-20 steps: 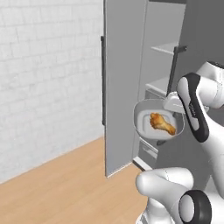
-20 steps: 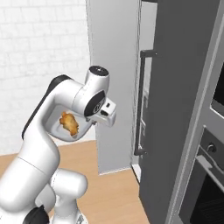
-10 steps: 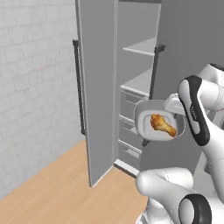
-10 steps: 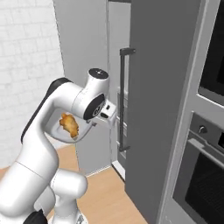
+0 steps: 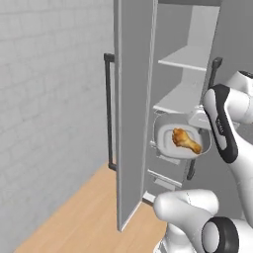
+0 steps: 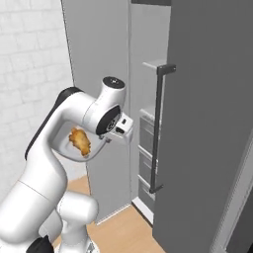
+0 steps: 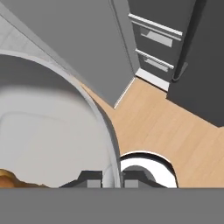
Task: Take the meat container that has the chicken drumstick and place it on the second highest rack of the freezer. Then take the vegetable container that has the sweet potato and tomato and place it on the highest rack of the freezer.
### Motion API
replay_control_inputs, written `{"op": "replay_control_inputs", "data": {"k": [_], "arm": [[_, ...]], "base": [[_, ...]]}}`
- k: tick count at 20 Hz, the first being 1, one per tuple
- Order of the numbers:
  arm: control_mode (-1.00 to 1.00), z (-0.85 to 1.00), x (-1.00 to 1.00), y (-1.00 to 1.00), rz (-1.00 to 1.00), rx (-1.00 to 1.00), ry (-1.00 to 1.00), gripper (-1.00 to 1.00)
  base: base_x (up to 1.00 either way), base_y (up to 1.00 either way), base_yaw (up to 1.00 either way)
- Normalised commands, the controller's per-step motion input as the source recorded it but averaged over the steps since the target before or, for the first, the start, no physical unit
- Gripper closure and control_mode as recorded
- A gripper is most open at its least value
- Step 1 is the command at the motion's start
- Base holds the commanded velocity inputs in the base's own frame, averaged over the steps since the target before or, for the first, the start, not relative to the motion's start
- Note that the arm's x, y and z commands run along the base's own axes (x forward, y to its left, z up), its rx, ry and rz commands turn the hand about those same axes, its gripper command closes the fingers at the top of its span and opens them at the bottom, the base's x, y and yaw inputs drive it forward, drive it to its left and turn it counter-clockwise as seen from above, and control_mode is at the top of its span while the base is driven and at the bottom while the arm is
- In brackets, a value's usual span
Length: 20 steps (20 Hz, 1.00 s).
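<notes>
The meat container [image 5: 166, 136] is a pale round bowl with the brown chicken drumstick [image 5: 187, 140] lying in it, held in the air in front of the open freezer. My gripper [image 5: 199, 118] is shut on its rim at the right side. In the right base view the container [image 6: 73, 151] and drumstick [image 6: 80, 140] hang left of my hand [image 6: 120, 128]. The hand view shows the container's rim [image 7: 103, 122] pinched by my gripper [image 7: 112, 178], with a bit of drumstick [image 7: 8, 180] at the lower left. The vegetable container is out of view.
The freezer's open door [image 5: 131, 104] stands edge-on left of the container. Inside are an upper rack [image 5: 187, 59], a second rack [image 5: 179, 99] and drawers [image 6: 146, 144] below. A dark closed door [image 6: 207, 128] with a long handle [image 6: 158, 129] is to the right. Wood floor [image 7: 166, 127] lies below.
The whole picture has shifted as the base drove, so the freezer opening now sits closer and more in front. The arm holds the same pose with the container still gripped.
</notes>
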Motion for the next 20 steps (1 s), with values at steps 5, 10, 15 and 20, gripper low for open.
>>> {"op": "replay_control_inputs", "data": {"k": [5,10,15,20], "arm": [[1.0,0.0,0.0,0.0,0.0,0.0,0.0,1.0],[1.0,0.0,0.0,0.0,0.0,0.0,0.0,1.0],[1.0,0.0,0.0,0.0,0.0,0.0,0.0,1.0],[1.0,0.0,0.0,0.0,0.0,0.0,0.0,1.0]], "base": [[0.27,0.05,-0.29],[0.32,0.0,-0.33],[0.63,0.13,-0.28],[0.35,0.55,-0.21]]}}
